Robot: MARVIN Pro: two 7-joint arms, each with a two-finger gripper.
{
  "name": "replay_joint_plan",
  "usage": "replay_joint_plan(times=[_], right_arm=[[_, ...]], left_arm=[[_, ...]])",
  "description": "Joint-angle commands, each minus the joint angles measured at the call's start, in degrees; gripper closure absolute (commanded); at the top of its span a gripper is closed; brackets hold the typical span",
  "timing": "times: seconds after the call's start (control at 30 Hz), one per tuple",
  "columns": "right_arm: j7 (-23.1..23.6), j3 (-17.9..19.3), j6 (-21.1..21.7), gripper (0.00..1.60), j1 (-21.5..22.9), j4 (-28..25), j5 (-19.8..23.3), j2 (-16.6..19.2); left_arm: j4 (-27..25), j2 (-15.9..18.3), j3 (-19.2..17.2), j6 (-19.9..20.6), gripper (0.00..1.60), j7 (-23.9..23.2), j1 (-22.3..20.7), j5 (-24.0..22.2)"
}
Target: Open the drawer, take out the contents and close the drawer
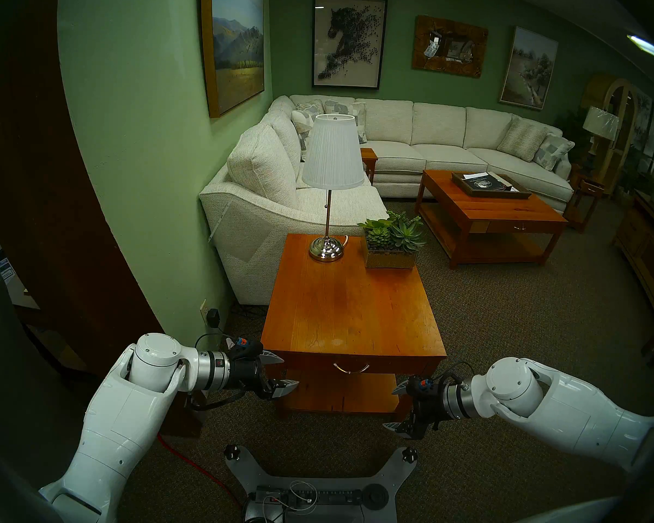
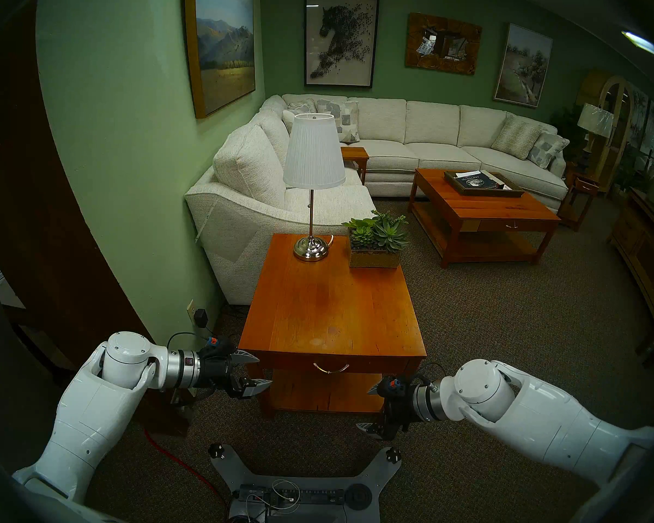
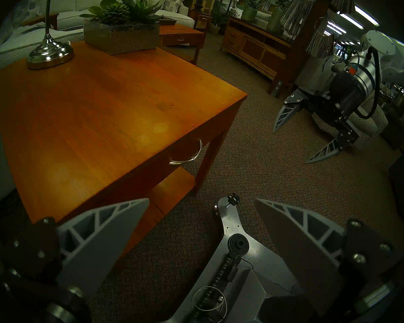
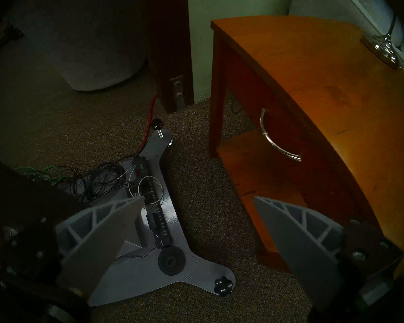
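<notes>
The drawer [image 1: 386,365] sits shut in the front of the orange-brown side table [image 1: 348,314], its curved silver handle [image 1: 351,368] centred on it. The handle also shows in the left wrist view [image 3: 187,156] and the right wrist view [image 4: 275,140]. The contents are hidden inside. My left gripper [image 1: 290,370] hangs open at the table's front left corner, a little above the tabletop's height and empty. My right gripper [image 1: 387,409] is open and empty too, by the front right corner, about level with the tabletop. Neither touches the table.
A lamp [image 1: 327,246] and a succulent planter [image 1: 391,246] stand at the back of the tabletop. A white sofa [image 1: 265,209] is behind, a coffee table [image 1: 487,209] to the right. My grey base plate [image 1: 318,484] lies on the carpet in front, with a red cable [image 1: 189,462] at its left.
</notes>
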Motion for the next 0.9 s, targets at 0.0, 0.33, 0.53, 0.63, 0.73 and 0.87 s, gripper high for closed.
replay_joint_plan(times=[0.0,0.33,0.53,0.63,0.73,0.87], right_arm=[[4.47,1.42,-1.79,0.88,6.11,2.55,-1.67,-4.76],[12.85,1.16,-3.04,1.60,11.92,10.98,-1.94,-10.04],[16.62,0.57,-3.16,1.60,14.78,14.77,-2.88,-12.56],[18.85,0.77,-3.03,1.60,15.85,16.53,-3.81,-13.95],[20.40,0.32,-2.95,1.60,17.32,18.49,-4.56,-15.36],[22.20,-0.83,-3.15,1.60,19.99,21.98,-5.51,-17.45]], left_arm=[[-1.07,0.06,-0.49,-0.11,0.00,-0.19,-1.33,-0.37],[-1.07,0.03,-0.53,-0.13,0.00,-0.22,-1.33,-0.34],[-1.06,0.01,-0.54,-0.13,0.00,-0.24,-1.33,-0.32],[-1.07,0.00,-0.55,-0.14,0.00,-0.26,-1.33,-0.32],[-1.07,0.00,-0.56,-0.14,0.00,-0.27,-1.33,-0.31],[-1.07,-0.01,-0.57,-0.14,0.00,-0.28,-1.33,-0.30]])
